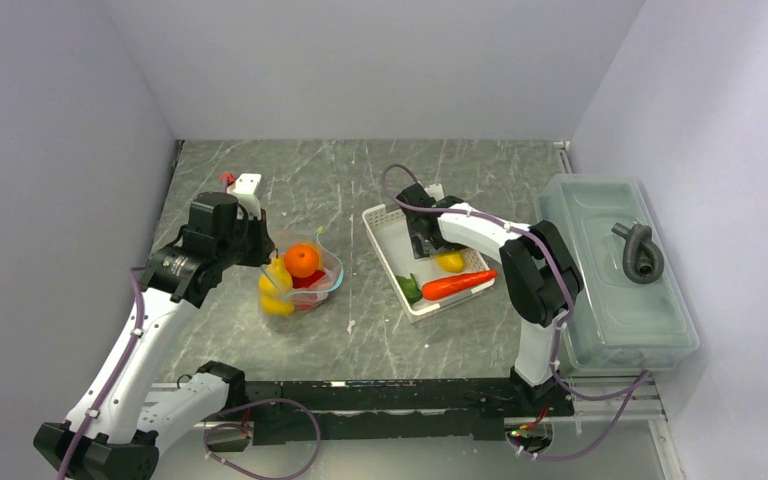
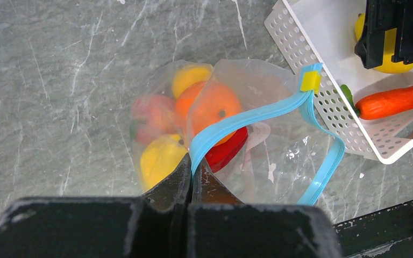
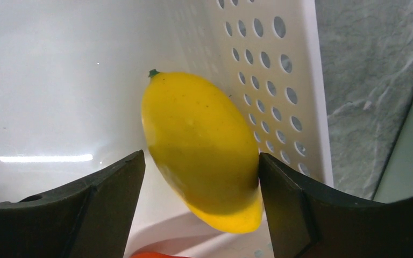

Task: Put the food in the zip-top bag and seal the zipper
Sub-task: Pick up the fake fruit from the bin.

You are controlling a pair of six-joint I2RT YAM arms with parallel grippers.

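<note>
1. The zip-top bag (image 2: 279, 156) lies on the table (image 1: 360, 180), just left of the white basket (image 2: 322, 102). Its mouth gapes, and the two sides of the teal zipper (image 2: 247, 121) loop apart.
2. Inside it we see an orange (image 2: 212, 105), a red pepper (image 2: 228, 153) and two yellow pieces (image 2: 158, 158).
3. The left gripper (image 2: 192, 172) is clamped tight on the zipper strip, pinching one side of the bag's mouth.
4. In the basket lie a lemon (image 3: 204, 145), a carrot (image 2: 395, 99) and a small green piece (image 1: 409, 288).
5. The right gripper (image 3: 200, 157) straddles the lemon with its jaws spread wide. One pad seems to touch the lemon, though we cannot be sure, and a sliver of basket floor shows beside the other.
6. A lidded bin (image 1: 610, 290) stands at the table's right edge.
</note>
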